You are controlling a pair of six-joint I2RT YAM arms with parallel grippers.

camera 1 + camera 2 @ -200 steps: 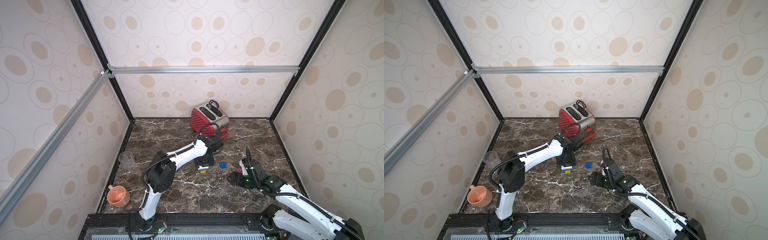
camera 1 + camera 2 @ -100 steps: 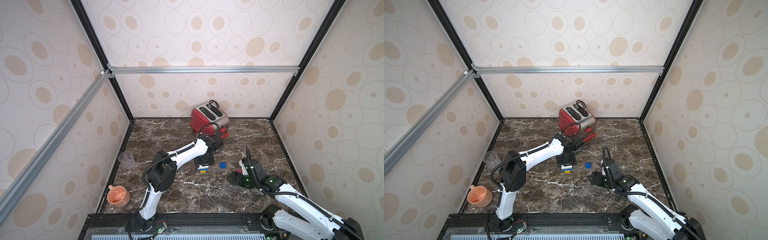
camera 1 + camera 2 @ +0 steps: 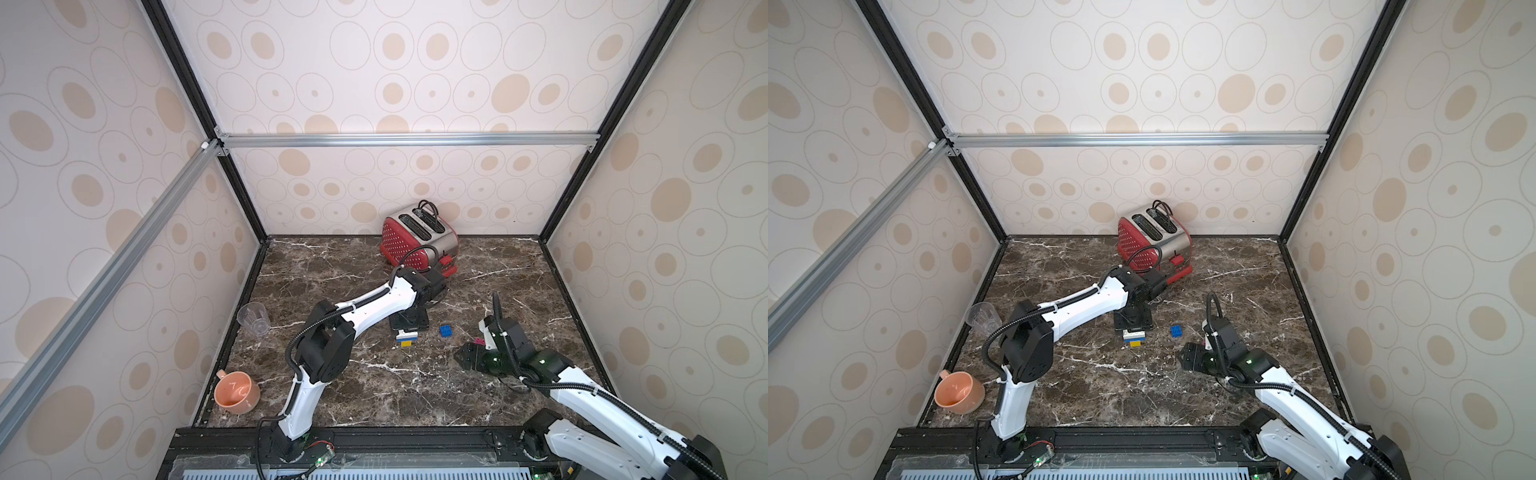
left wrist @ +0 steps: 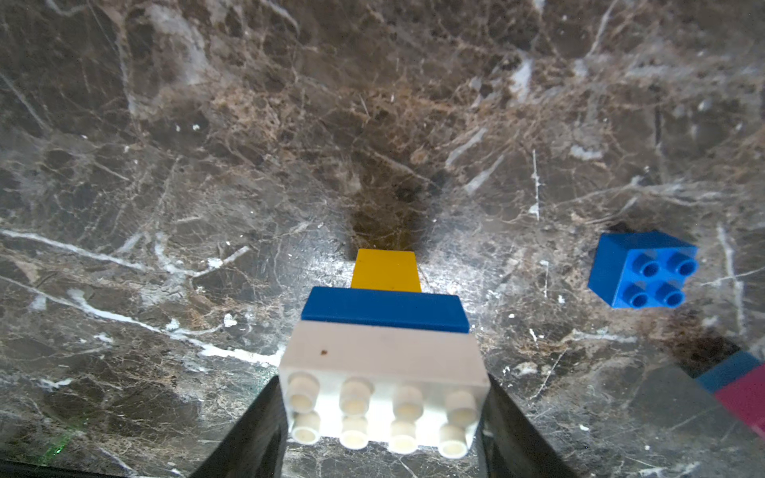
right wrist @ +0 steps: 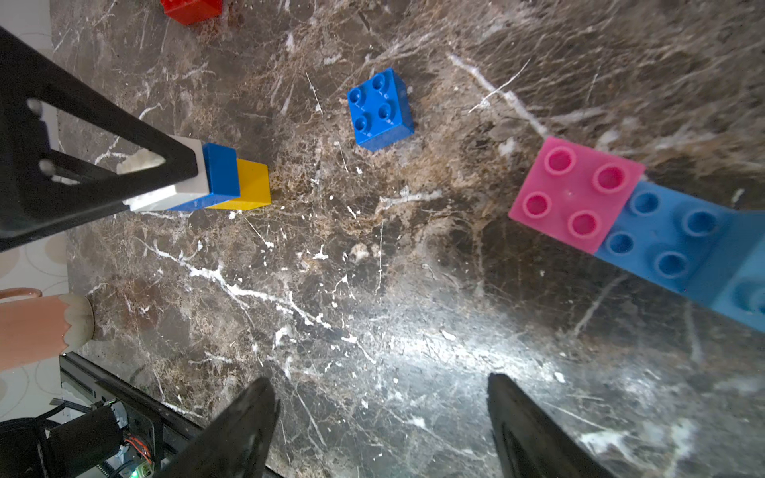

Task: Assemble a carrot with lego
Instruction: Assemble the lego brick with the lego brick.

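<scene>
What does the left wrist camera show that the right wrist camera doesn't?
Only the left wrist view shows the studs of the white brick, which is clamped in the left gripper. Only the right wrist view shows a red brick, an orange cup and the open right gripper. Both show the white, blue and yellow stack, the loose blue brick, and the pink brick on a long blue brick, though the left wrist view catches only a corner of that pair.
</scene>
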